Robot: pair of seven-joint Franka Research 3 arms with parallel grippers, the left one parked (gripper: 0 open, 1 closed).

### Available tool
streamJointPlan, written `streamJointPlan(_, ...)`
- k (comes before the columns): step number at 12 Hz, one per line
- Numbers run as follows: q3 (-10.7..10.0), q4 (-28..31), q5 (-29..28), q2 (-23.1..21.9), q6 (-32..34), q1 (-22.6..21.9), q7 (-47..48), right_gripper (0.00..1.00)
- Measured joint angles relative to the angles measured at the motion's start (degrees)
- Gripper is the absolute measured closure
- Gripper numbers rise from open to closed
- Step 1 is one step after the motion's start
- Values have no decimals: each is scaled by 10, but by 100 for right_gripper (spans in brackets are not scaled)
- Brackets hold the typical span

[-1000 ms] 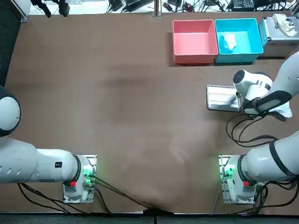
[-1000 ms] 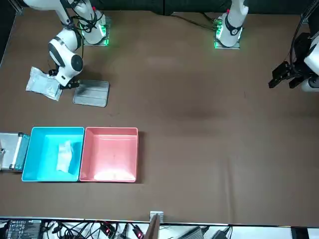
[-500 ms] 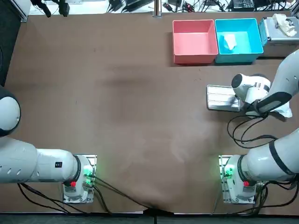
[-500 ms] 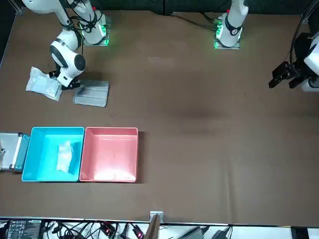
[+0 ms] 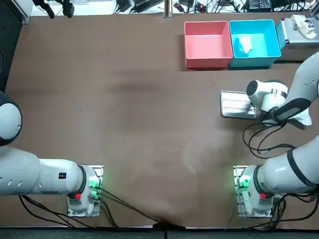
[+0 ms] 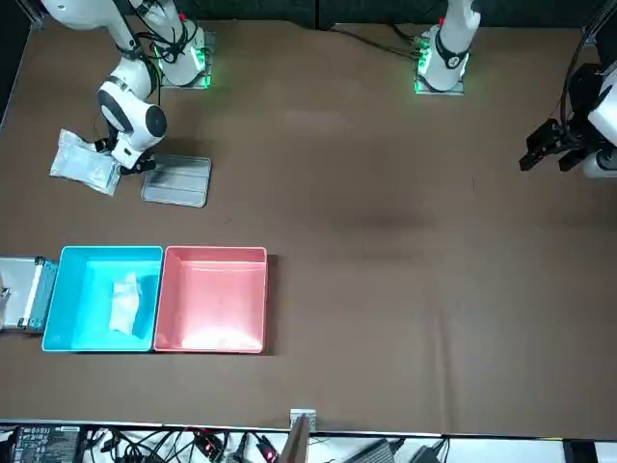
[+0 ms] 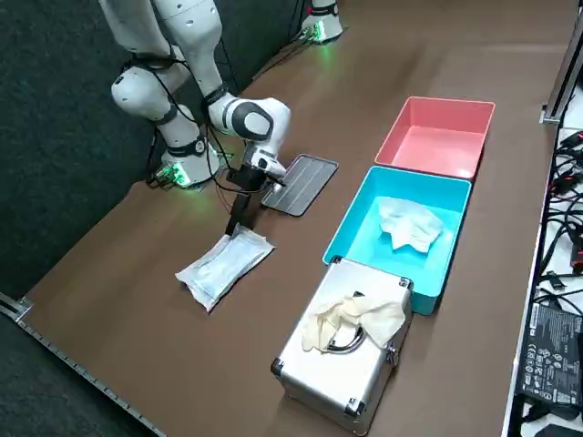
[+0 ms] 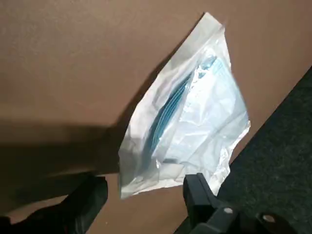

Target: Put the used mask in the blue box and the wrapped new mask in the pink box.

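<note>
The wrapped new mask [image 8: 190, 126], a clear packet with blue folds inside, lies flat on the brown table near its right edge [image 7: 225, 266] [image 6: 85, 164]. My right gripper [image 8: 144, 195] points down at the packet's near end and is open, one finger [image 8: 87, 200] on each side of its edge; in the side view the right gripper [image 7: 239, 218] stands just over that end. The used mask [image 5: 244, 45] [image 7: 408, 223] lies crumpled in the blue box [image 5: 273, 37]. Beside it stands the pink box [image 5: 207, 44] [image 7: 437, 137], with nothing in it.
A ribbed metal tray [image 5: 238, 104] [image 7: 301, 182] lies on the table just left of my wrist. A metal case [image 7: 346, 350] with a pale glove on its lid stands beside the blue box. The dark floor begins right beyond the packet.
My right wrist has shifted slightly towards the robot's base and settled over the packet's end. The packet and both boxes have stayed in place.
</note>
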State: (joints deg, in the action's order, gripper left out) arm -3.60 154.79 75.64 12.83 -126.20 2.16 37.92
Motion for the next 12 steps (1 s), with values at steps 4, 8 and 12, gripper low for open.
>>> streamJointPlan(4, 0, -11, 6, 13, 5, 0, 0, 8)
streamJointPlan(8, 0, -23, 9, 19, 7, 0, 2, 18)
streamJointPlan(12, 0, -26, 9, 24, 7, 0, 3, 43)
